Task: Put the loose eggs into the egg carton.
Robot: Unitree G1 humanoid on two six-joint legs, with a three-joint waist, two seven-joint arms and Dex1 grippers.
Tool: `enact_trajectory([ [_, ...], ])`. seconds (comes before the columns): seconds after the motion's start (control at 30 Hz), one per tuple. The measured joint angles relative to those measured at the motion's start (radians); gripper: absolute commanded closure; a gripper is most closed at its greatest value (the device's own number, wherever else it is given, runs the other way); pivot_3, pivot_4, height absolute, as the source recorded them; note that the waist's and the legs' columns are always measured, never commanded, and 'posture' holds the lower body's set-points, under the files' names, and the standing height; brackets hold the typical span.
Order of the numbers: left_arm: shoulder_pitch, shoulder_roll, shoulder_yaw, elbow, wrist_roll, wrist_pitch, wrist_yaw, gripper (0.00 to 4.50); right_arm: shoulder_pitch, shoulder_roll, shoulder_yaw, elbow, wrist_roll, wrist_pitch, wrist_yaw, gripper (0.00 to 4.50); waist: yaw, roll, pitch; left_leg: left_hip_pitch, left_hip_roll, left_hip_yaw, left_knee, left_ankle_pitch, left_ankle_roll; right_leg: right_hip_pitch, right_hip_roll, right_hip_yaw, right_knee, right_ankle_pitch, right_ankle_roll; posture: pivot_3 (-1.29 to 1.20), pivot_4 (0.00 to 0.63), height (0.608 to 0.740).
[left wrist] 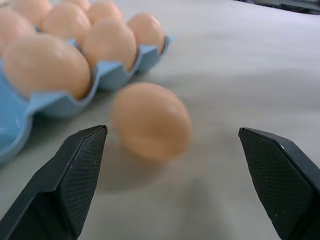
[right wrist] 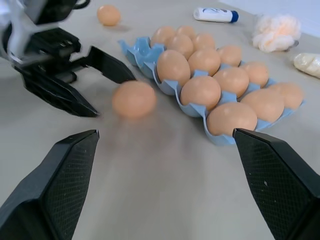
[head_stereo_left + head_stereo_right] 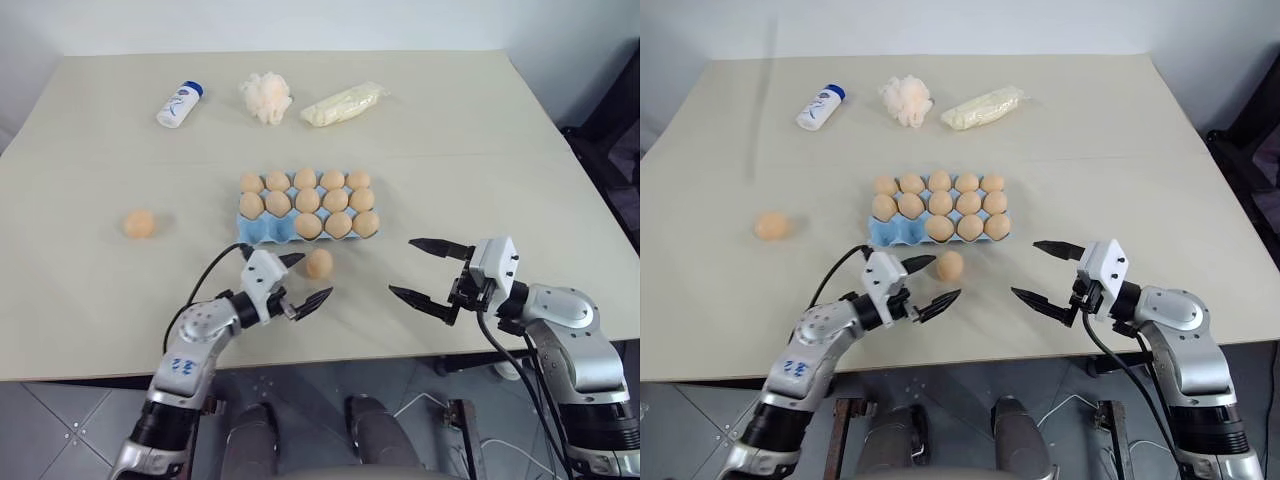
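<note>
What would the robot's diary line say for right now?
left gripper: open, fingers either side of loose egg | right gripper: open, holding nothing | egg carton: two cups free | second egg: far left

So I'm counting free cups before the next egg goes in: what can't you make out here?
- Egg carton: near-left cups look free; head views show two, left wrist view cuts them off at the edge.
- Loose egg before the left hand: blurred.
- Bottle label: too small.
</note>
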Motion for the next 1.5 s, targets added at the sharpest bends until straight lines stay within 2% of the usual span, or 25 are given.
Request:
enact_trajectory([
  [0.23, -0.084, -0.101, -0.060, 0.132, 0.071, -0.065, 0.063, 0.01, 0.036, -0.019, -0.015, -0.046, 0.016, 0.037, -0.025, 0.00, 0.002, 0.000, 0.000, -0.001, 0.000, 0.000, 0.003, -0.002, 0.002, 0.001, 0.000, 0.001, 0.000, 0.001, 0.001, 0.00, 0.150, 0.740],
  [0.47, -0.134, -0.122, -0.058, 0.201, 0.069, -0.078, 0.042, 2.26, 0.053, -0.019, -0.018, -0.054, 0.018, 0.052, -0.047, 0.00, 0.014, 0.000, 0.000, -0.001, -0.001, 0.000, 0.005, -0.002, 0.003, 0.001, 0.000, 0.001, 0.000, 0.001, 0.002, 0.00, 0.150, 0.740],
  [0.5, -0.134, -0.123, -0.058, 0.202, 0.067, -0.078, 0.036, 2.49, 0.054, -0.019, -0.018, -0.056, 0.018, 0.054, -0.050, 0.00, 0.016, 0.000, 0.000, -0.001, -0.001, 0.000, 0.005, -0.002, 0.003, 0.001, -0.001, 0.001, 0.000, 0.001, 0.002, 0.00, 0.150, 0.740],
  [0.57, -0.134, -0.123, -0.058, 0.202, 0.066, -0.080, 0.026, 2.59, 0.053, -0.019, -0.018, -0.060, 0.019, 0.055, -0.055, 0.00, 0.020, 0.000, 0.000, -0.001, -0.001, 0.000, 0.004, -0.002, 0.003, 0.001, -0.001, 0.001, 0.000, 0.001, 0.002, 0.00, 0.150, 0.740],
  [0.7, -0.117, -0.111, -0.031, 0.190, 0.020, -0.123, -0.027, 2.59, 0.053, -0.019, -0.017, -0.065, 0.019, 0.054, -0.064, 0.00, 0.020, 0.000, 0.000, -0.001, -0.001, 0.000, 0.003, -0.002, 0.002, 0.001, 0.000, 0.000, -0.001, 0.001, 0.002, 0.00, 0.150, 0.740],
  [0.83, -0.104, -0.067, 0.052, 0.111, -0.104, -0.185, -0.125, 2.59, 0.053, -0.019, -0.017, -0.065, 0.019, 0.054, -0.067, 0.00, 0.020, 0.000, 0.000, -0.001, 0.000, 0.000, 0.003, -0.002, 0.002, 0.001, 0.000, 0.000, -0.001, 0.001, 0.002, 0.00, 0.150, 0.740],
  [1.0, -0.200, 0.015, 0.145, 0.127, -0.128, -0.204, -0.145, 2.59, 0.043, -0.019, -0.012, -0.064, 0.019, 0.054, -0.067, 0.00, 0.021, 0.000, 0.000, -0.002, -0.001, 0.000, 0.005, -0.004, 0.006, 0.002, -0.001, 0.000, -0.001, 0.002, 0.002, 0.00, 0.150, 0.740],
  [1.13, -0.306, 0.050, 0.171, 0.304, -0.096, -0.249, -0.132, 2.59, 0.029, -0.018, -0.006, -0.065, 0.018, 0.055, -0.073, 0.00, 0.023, 0.000, 0.000, -0.001, -0.001, 0.000, 0.005, -0.004, 0.007, 0.002, -0.001, 0.000, -0.001, 0.002, 0.003, 0.00, 0.150, 0.740],
  [1.27, -0.367, 0.042, 0.165, 0.461, -0.071, -0.310, -0.151, 2.59, 0.029, -0.017, -0.005, -0.065, 0.018, 0.056, -0.079, 0.00, 0.024, 0.000, 0.000, -0.003, -0.001, 0.000, 0.004, -0.003, 0.004, 0.001, -0.001, -0.001, -0.004, 0.002, 0.003, 0.00, 0.150, 0.740],
  [1.5, -0.394, 0.029, 0.159, 0.510, -0.079, -0.338, -0.229, 0.42, 0.029, -0.017, -0.005, -0.065, 0.018, 0.056, -0.095, 0.00, 0.023, 0.000, 0.000, -0.004, 0.000, 0.002, 0.004, -0.004, 0.004, 0.000, 0.000, -0.001, -0.006, 0.002, 0.003, 0.00, 0.150, 0.740],
])
